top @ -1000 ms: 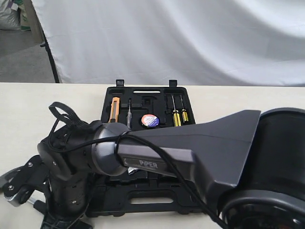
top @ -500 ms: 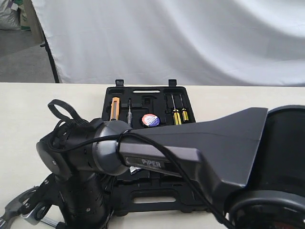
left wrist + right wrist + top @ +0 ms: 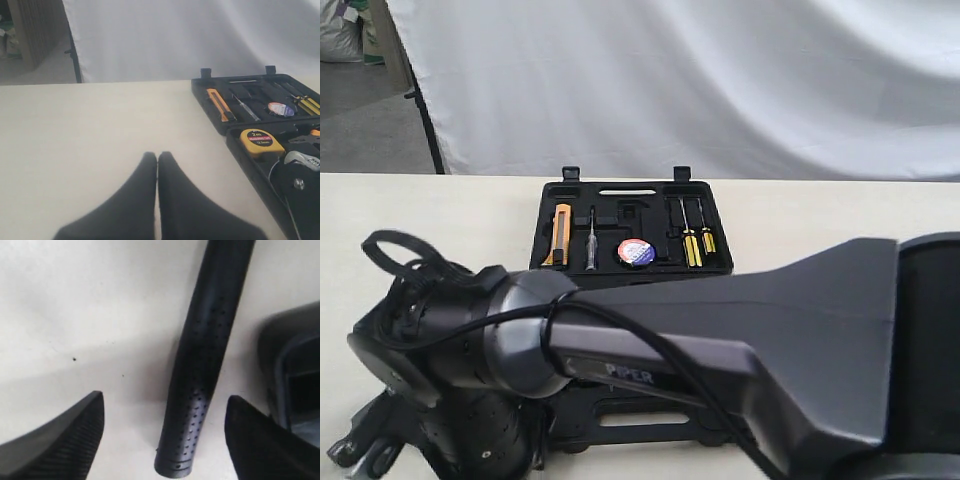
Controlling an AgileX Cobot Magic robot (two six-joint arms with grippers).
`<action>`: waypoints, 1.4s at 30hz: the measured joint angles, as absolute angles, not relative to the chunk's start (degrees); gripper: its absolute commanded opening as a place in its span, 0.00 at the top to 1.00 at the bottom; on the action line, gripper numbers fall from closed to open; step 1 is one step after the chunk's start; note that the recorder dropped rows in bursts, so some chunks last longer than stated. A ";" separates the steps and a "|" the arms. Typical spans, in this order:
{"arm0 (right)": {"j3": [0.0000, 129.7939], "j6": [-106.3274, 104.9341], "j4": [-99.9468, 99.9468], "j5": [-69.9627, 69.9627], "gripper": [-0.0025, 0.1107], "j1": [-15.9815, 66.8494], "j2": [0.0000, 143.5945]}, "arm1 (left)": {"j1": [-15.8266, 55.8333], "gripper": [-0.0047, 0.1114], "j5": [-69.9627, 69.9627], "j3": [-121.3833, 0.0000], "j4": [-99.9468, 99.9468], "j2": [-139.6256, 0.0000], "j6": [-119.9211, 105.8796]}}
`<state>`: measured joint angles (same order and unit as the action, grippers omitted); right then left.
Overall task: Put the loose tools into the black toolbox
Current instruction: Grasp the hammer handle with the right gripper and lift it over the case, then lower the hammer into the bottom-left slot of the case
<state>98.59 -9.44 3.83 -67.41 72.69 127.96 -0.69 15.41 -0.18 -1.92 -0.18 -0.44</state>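
Right wrist: hammer handle (image 3: 202, 365) (head cropped)

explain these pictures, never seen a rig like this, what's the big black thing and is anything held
It is a robot with two arms, each ending in a two-fingered hand. The wide picture comes from a separate camera; the big black shape is one arm close to the lens. Behind it an open toolbox lies on a pale table. The other pictures come from wrist cameras. The left hand is shut and empty. The right hand is open, fingers either side of a black hammer handle lying on the table. Nothing is held.
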 measured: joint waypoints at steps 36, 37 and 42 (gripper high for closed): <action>98.36 -10.22 1.30 -45.36 0.97 70.66 122.42 | -0.69 0.95 15.41 -0.18 -1.92 -0.18 -0.44; 98.36 -10.32 1.30 -46.79 0.97 70.23 120.42 | -0.69 0.95 15.41 -0.18 -1.92 -0.18 -0.44; 98.36 -13.66 1.63 -53.44 0.97 66.71 113.86 | -0.69 0.95 15.41 -0.18 -1.92 -0.18 -0.44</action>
<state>98.36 -13.66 1.63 -53.44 66.71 113.86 -0.69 15.41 -0.18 -1.92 -0.18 -0.44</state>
